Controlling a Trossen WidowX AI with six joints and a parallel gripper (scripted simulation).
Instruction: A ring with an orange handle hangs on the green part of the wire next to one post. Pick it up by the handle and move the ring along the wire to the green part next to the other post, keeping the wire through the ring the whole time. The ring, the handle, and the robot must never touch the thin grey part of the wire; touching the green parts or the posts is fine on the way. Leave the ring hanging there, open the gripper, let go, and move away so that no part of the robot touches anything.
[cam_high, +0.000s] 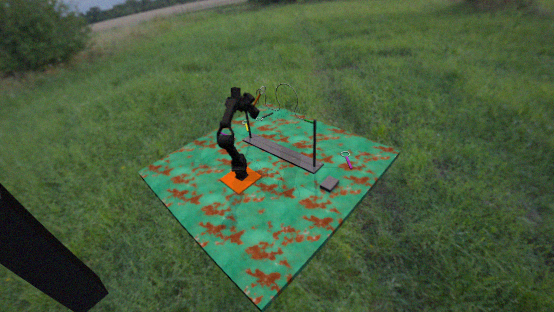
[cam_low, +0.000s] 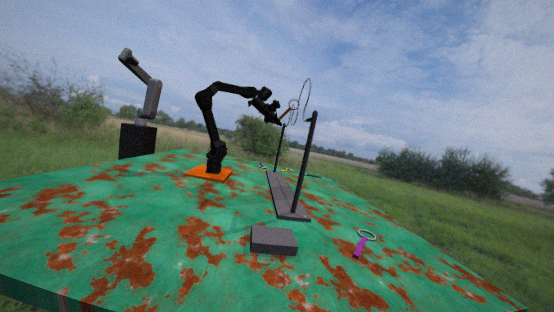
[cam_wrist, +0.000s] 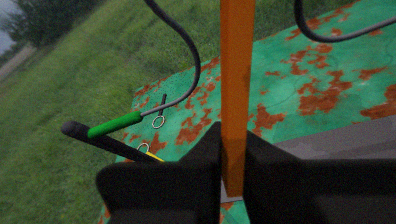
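Observation:
My gripper (cam_high: 255, 106) (cam_low: 281, 121) (cam_wrist: 223, 126) is shut on the orange handle (cam_high: 258, 98) (cam_low: 285, 113) (cam_wrist: 236, 70), which slants up from the fingers. The ring at its upper end shows small in the top and exterior views and is outside the wrist view. It is up at the wire's smaller bend near the far post (cam_high: 249, 125) (cam_low: 280, 147) (cam_wrist: 75, 130); contact with the wire is too small to tell. The thin grey wire (cam_low: 310, 87) (cam_wrist: 197, 65) makes a tall loop toward the near post (cam_high: 315, 145) (cam_low: 304, 162). Green parts show at the far post (cam_wrist: 116, 124) and near post (cam_low: 309, 119).
A grey base plank (cam_high: 285, 152) (cam_low: 282, 195) carries both posts. A grey block (cam_high: 329, 183) (cam_low: 273, 240) and a purple-handled ring (cam_high: 348, 161) (cam_low: 361, 247) lie near the near post. A yellow-handled ring (cam_high: 246, 127) (cam_wrist: 154, 156) and a dark-handled ring (cam_wrist: 158, 121) lie by the far post.

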